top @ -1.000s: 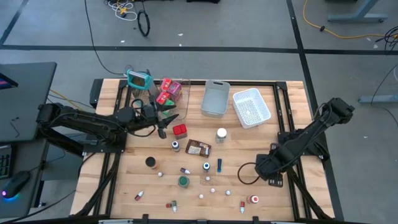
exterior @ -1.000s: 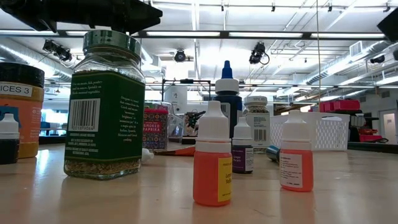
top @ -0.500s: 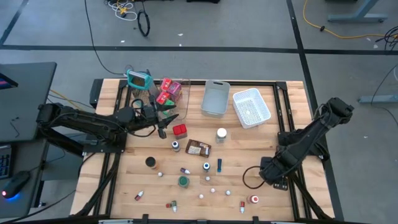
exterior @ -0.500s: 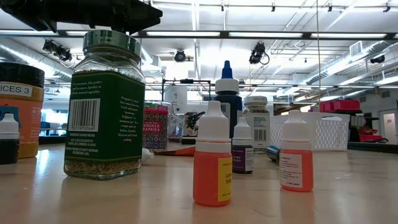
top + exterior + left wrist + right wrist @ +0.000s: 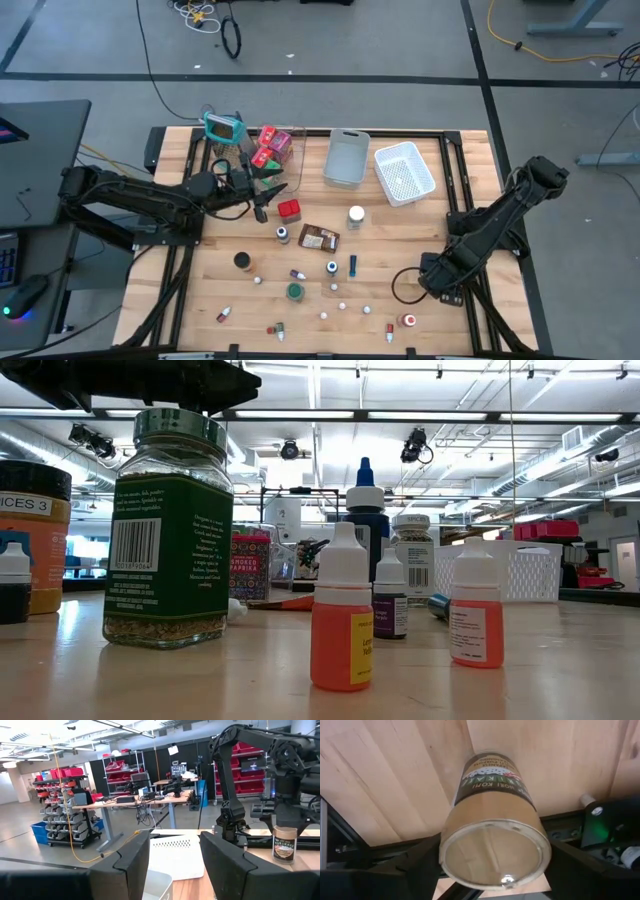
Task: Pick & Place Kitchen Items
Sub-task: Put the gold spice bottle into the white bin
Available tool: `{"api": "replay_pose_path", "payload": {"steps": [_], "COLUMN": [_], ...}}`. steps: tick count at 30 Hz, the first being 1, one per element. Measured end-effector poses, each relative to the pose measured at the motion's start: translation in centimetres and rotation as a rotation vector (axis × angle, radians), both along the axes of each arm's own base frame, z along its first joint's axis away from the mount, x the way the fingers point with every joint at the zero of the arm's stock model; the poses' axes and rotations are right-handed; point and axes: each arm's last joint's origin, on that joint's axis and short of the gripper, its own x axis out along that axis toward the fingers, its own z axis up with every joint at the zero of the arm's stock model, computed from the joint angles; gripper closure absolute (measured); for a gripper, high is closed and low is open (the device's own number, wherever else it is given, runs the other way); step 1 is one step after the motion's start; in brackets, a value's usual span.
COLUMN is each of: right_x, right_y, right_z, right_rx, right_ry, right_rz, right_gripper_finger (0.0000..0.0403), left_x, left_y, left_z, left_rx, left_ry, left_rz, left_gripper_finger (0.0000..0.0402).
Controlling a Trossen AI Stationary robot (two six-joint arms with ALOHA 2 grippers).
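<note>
Premises are a robotics lab or industrial workshop. The wooden desk [image 5: 380, 235] stands on a grey concrete floor [image 5: 330, 40] marked with dark tape lines, with loose cables [image 5: 205, 14] lying on it. Beyond the desk are racks of red storage bins [image 5: 120, 767], blue bins [image 5: 42, 830], a workbench with electronics [image 5: 150, 797], and an open ceiling with strip lights [image 5: 440, 415] and ducting.

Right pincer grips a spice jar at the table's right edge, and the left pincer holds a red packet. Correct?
Not quite. The left pincer holds nothing: the left wrist view shows its fingers apart with empty space between. The right pincer does grip the spice jar at the table's right edge.
</note>
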Motion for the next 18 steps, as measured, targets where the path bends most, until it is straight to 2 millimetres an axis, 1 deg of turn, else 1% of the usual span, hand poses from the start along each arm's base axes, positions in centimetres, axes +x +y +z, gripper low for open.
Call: {"api": "replay_pose_path", "payload": {"steps": [4,9,12,14,18], "right_x": [-0.1,0.2,1.0,1.7,3.1], "right_y": [-0.1,-0.1,-0.2,-0.5,-1.5], "right_z": [-0.4,-0.2,0.4,0.9,2.7], "right_rx": [-0.008,-0.031,-0.074,-0.139,-0.244], "right_ry": [0.003,-0.036,-0.131,-0.201,-0.327], "right_rz": [-0.051,-0.056,-0.047,-0.04,0.014], "right_gripper_finger": [0.0113,0.011,0.0109,0.0112,0.0112], "left_x": [0.0,0.0,0.0,0.0,0.0], "left_y": [0.0,0.0,0.0,0.0,0.0], "left_z": [0.0,0.0,0.0,0.0,0.0], "left_rx": [0.0,0.0,0.0,0.0,0.0], "left_ry": [0.0,0.0,0.0,0.0,0.0], "left_rz": [0.0,0.0,0.0,0.0,0.0], "left_gripper_finger": [0.0219,0.0219,0.0219,0.0219,0.0219]}}
